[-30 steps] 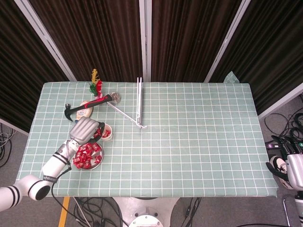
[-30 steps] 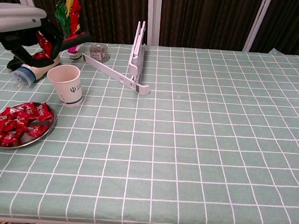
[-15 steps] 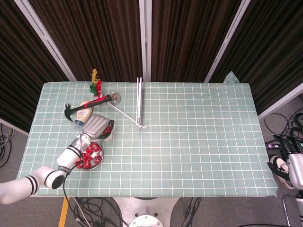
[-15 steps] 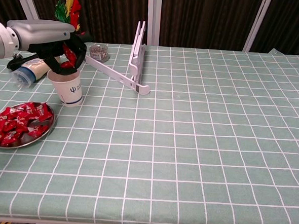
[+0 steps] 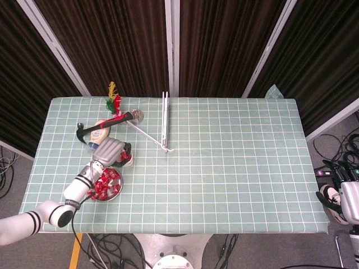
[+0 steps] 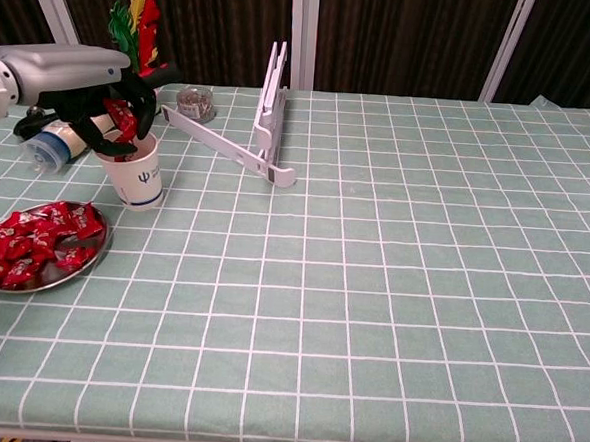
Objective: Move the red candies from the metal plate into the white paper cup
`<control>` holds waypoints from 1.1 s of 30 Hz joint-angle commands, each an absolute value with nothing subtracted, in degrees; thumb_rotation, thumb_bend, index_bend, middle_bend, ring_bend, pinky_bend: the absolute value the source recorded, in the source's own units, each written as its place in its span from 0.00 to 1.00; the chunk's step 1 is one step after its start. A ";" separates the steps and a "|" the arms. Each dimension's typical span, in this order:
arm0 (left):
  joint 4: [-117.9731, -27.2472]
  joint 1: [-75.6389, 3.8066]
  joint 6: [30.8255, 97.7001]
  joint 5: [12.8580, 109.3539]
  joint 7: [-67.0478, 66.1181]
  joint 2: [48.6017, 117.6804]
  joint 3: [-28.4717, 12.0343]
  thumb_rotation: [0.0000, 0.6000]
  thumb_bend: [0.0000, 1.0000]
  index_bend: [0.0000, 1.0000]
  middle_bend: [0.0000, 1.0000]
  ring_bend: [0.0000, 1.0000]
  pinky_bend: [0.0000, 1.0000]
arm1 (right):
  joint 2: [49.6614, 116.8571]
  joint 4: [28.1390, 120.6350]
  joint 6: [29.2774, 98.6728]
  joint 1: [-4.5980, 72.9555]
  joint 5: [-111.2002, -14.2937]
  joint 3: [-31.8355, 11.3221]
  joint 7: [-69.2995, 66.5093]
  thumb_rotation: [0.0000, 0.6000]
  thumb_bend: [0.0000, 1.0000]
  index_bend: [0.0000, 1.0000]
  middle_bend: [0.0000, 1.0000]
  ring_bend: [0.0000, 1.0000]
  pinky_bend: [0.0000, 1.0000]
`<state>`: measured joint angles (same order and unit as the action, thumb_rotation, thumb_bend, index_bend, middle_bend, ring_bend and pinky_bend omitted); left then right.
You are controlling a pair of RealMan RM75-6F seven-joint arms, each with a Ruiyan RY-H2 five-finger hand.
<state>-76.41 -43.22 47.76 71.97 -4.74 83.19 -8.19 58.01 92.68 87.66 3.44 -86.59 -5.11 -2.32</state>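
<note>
Left hand (image 5: pixel 110 152) hides most of white paper cup (image 6: pixel 134 176) in head view; metal plate (image 6: pixel 72 270) cut by chest-view edge.

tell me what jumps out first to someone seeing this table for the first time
The left hand hangs right over the white paper cup near the table's left side, its dark fingers holding a red candy at the cup's mouth. Just in front of the cup, a metal plate heaped with red candies catches the eye. A white folding stand lies farther back, toward the middle.
</note>
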 commanded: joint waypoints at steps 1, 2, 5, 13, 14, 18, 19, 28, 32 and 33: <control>-76.63 -43.17 47.84 71.82 -4.90 83.05 -8.08 1.00 0.33 0.57 0.61 0.96 1.00 | 57.99 92.72 87.81 3.35 -86.64 -5.08 -2.28 1.00 0.11 0.17 0.28 0.18 0.42; -76.75 -43.14 47.89 71.72 -4.93 82.99 -8.09 1.00 0.33 0.57 0.61 0.96 1.00 | 57.98 92.75 87.87 3.32 -86.65 -5.08 -2.25 1.00 0.11 0.17 0.28 0.18 0.43; -77.00 -43.10 47.90 71.41 -5.07 82.83 -8.02 1.00 0.32 0.55 0.58 0.96 1.00 | 57.87 92.95 87.90 3.30 -86.60 -5.11 -2.11 1.00 0.11 0.17 0.28 0.18 0.43; -78.20 -42.37 49.56 71.37 -5.06 81.94 -8.01 1.00 0.31 0.47 0.51 0.96 1.00 | 57.80 93.22 87.96 3.26 -86.65 -5.10 -1.86 1.00 0.11 0.17 0.28 0.18 0.43; -78.66 -41.99 50.46 71.60 -4.79 81.56 -8.15 1.00 0.31 0.47 0.50 0.96 1.00 | 57.79 93.23 87.99 3.25 -86.67 -5.10 -1.85 1.00 0.11 0.17 0.28 0.18 0.43; -81.50 -39.01 55.69 72.98 -3.42 78.51 -8.10 1.00 0.31 0.47 0.50 0.96 1.00 | 57.62 93.35 88.13 3.30 -86.82 -5.20 -1.82 1.00 0.11 0.17 0.28 0.18 0.43; -82.47 -37.77 57.25 73.44 -3.23 77.25 -7.63 1.00 0.31 0.47 0.50 0.96 1.00 | 57.55 93.40 88.18 3.31 -86.88 -5.22 -1.80 1.00 0.11 0.17 0.28 0.18 0.43; -86.23 -28.67 63.96 76.49 -4.69 72.56 -0.25 1.00 0.22 0.48 0.50 0.96 1.00 | 57.84 93.41 87.91 3.69 -87.62 -5.07 -1.90 1.00 0.11 0.17 0.28 0.18 0.43; -85.07 -27.24 63.64 78.93 -6.84 73.60 2.77 1.00 0.18 0.48 0.50 0.95 1.00 | 57.72 93.86 87.94 3.89 -88.09 -5.05 -1.45 1.00 0.11 0.17 0.28 0.18 0.43; -84.68 -27.10 63.36 79.28 -7.02 73.96 3.18 1.00 0.18 0.48 0.50 0.95 1.00 | 57.67 93.99 88.03 3.90 -88.19 -5.06 -1.33 1.00 0.11 0.17 0.28 0.18 0.43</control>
<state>-85.18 -27.58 63.55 78.67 -6.54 73.49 2.53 57.70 93.96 87.99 3.89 -88.15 -5.06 -1.37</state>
